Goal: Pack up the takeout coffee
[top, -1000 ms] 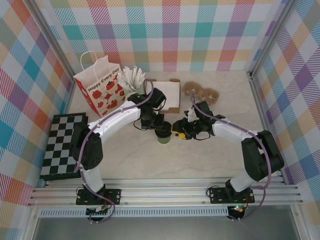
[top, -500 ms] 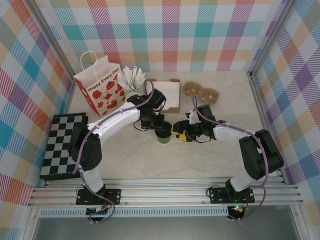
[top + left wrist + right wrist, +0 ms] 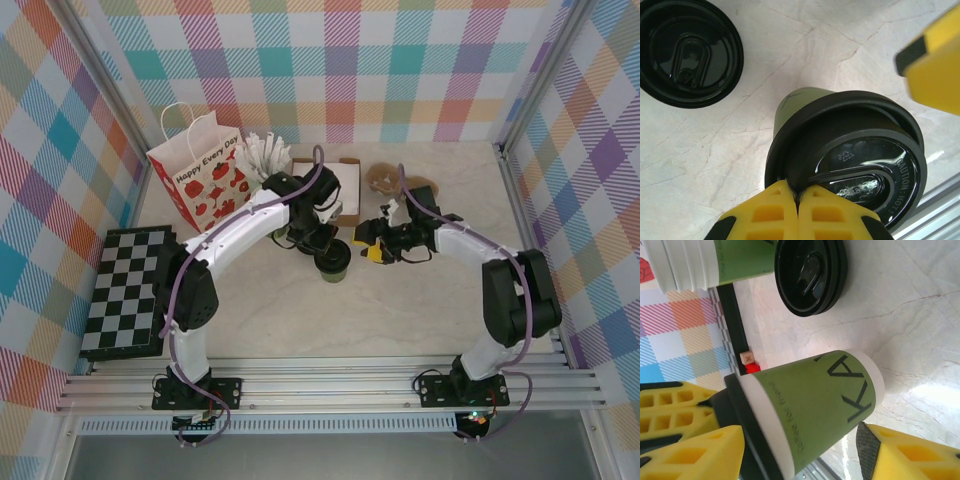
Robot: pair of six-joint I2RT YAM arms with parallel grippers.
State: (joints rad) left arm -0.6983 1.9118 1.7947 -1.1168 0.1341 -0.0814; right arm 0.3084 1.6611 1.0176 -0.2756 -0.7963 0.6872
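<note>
Walled beyond the jaws and on both sides with pastel plaid panels [image 3: 400, 60]. Floored under the jaws with a pale, veined stone-look tabletop [image 3: 420, 320], bright with glare [image 3: 935, 392] close beside them. Edged nearside with aluminium rails [image 3: 330, 385].

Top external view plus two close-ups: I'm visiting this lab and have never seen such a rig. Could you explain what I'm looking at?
These are two robot arms bolted to the near edge of a table. The wide picture looks down from above and behind them. Each close-up comes from a camera on one arm's wrist. The left hand is shut and pinches the lid rim of the takeout coffee, a green cup with a black lid. The right hand is open beside it. Also on the table are a loose black lid, a stack of lidless cups, a strawberry-print paper bag and a checkered mat.
</note>
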